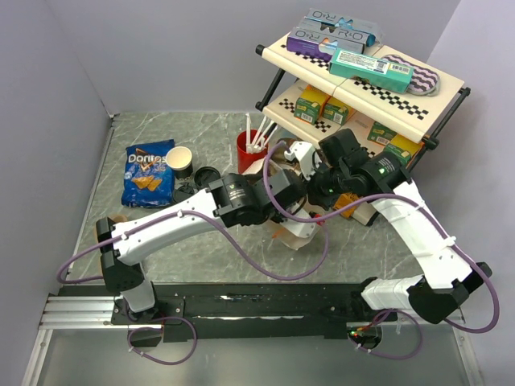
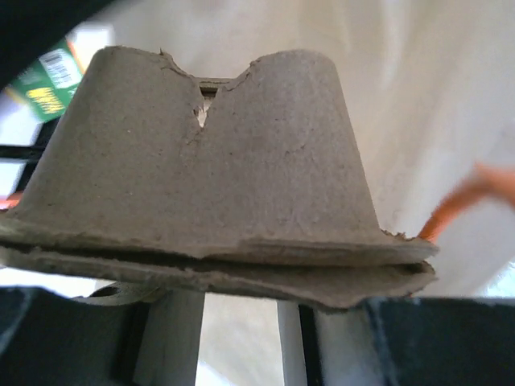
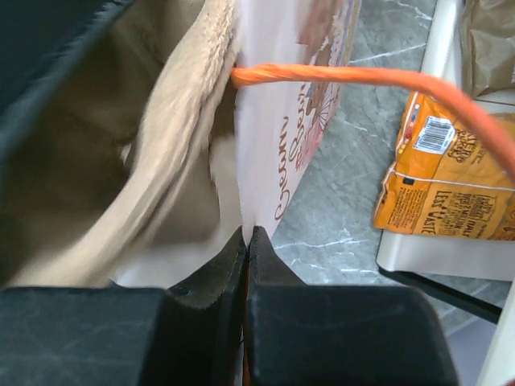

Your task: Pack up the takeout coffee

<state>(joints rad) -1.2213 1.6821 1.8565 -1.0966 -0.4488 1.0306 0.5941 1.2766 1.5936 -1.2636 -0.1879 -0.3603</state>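
The takeout coffee cup (image 1: 179, 161) stands open on the table at the left, cream inside with a dark sleeve. Its black lid (image 1: 207, 175) lies beside it. A white paper bag (image 1: 298, 232) with an orange cord handle (image 3: 362, 76) stands at the centre. My left gripper (image 1: 290, 187) is over the bag's mouth, shut on the flange of a grey pulp cup carrier (image 2: 209, 169). My right gripper (image 3: 248, 237) is shut on the bag's (image 3: 278, 137) upper edge and shows in the top view (image 1: 316, 190) just right of the left one.
A Doritos bag (image 1: 147, 172) lies left of the cup. A red cup with white straws (image 1: 251, 145) stands behind the bag. A three-tier shelf (image 1: 362, 88) of boxes fills the back right, with an orange snack packet (image 3: 451, 177) at its foot.
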